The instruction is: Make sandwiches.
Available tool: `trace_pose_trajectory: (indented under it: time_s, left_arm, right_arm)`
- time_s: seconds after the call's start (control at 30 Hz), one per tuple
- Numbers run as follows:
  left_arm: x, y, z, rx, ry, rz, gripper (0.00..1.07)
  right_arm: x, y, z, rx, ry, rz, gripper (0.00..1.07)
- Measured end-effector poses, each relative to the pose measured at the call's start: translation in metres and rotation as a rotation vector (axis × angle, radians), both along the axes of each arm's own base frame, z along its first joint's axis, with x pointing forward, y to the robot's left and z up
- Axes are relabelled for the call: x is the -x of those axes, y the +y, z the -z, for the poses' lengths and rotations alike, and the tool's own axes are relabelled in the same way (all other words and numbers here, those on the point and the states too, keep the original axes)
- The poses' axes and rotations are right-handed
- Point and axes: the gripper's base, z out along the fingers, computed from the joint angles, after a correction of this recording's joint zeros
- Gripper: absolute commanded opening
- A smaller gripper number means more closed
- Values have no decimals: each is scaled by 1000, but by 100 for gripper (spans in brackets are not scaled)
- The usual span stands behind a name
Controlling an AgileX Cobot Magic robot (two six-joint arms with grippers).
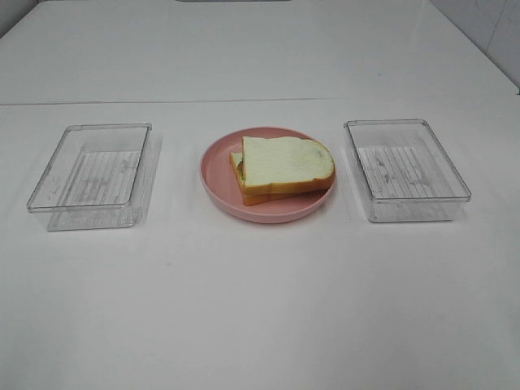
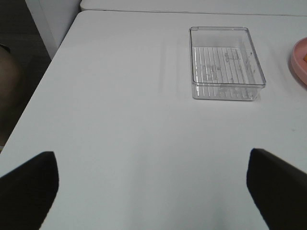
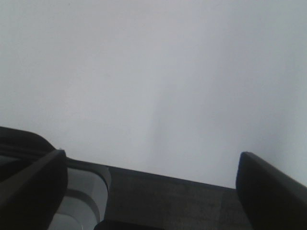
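One sandwich (image 1: 284, 166) lies on a pink plate (image 1: 218, 172) at the middle of the white table. Its top is a white bread slice with an orange-brown crust, and another slice lies under it; the filling is mostly hidden. Neither gripper shows in the exterior high view. In the left wrist view my left gripper (image 2: 151, 191) stands open over bare table, with only its dark fingertips (image 2: 29, 191) showing. My right gripper (image 3: 148, 191) is open too, its fingers (image 3: 271, 191) wide apart above white table near its edge. Both hold nothing.
An empty clear plastic box (image 1: 93, 175) stands left of the plate and a second one (image 1: 404, 169) right of it. The left wrist view shows the left box (image 2: 225, 62), the plate's rim (image 2: 300, 60) and the table's left edge.
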Motion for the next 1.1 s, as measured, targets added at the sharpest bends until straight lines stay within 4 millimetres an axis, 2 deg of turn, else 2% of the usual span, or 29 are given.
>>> trace_pose_trajectory:
  time_s: [0.03, 0.07, 0.17, 0.23, 0.27, 0.33, 0.4, 0.43, 0.5, 0.77, 1.1]
  left_arm:
    - [0, 0, 0, 0, 0, 0, 100]
    - [0, 0, 0, 0, 0, 0, 100]
    - [0, 0, 0, 0, 0, 0, 100]
    - [0, 0, 0, 0, 0, 0, 100]
    - [0, 0, 0, 0, 0, 0, 100]
    - [0, 0, 0, 0, 0, 0, 100]
    - [0, 0, 0, 0, 0, 0, 100]
    - [0, 0, 0, 0, 0, 0, 100]
    - [0, 0, 0, 0, 0, 0, 100]
    - [0, 0, 0, 0, 0, 0, 100]
    - [0, 0, 0, 0, 0, 0, 100]
  right_arm:
    - [11, -3, 1, -7, -41, 4, 92]
    - [33, -7, 5, -19, -127, 7, 92]
    - [44, -9, 8, -24, -167, 6, 92]
    - [77, -15, 23, -44, -298, 4, 92]
    - [77, -15, 23, -44, -298, 4, 92]
    - [98, -19, 26, -53, -422, -14, 92]
    - [103, -20, 26, -55, -456, -18, 92]
    - [114, -21, 27, -63, -521, -6, 92]
    - [121, -21, 30, -65, -549, 10, 92]
    - [123, -18, 33, -54, -558, 122, 92]
    - [123, -18, 33, -54, -558, 121, 92]
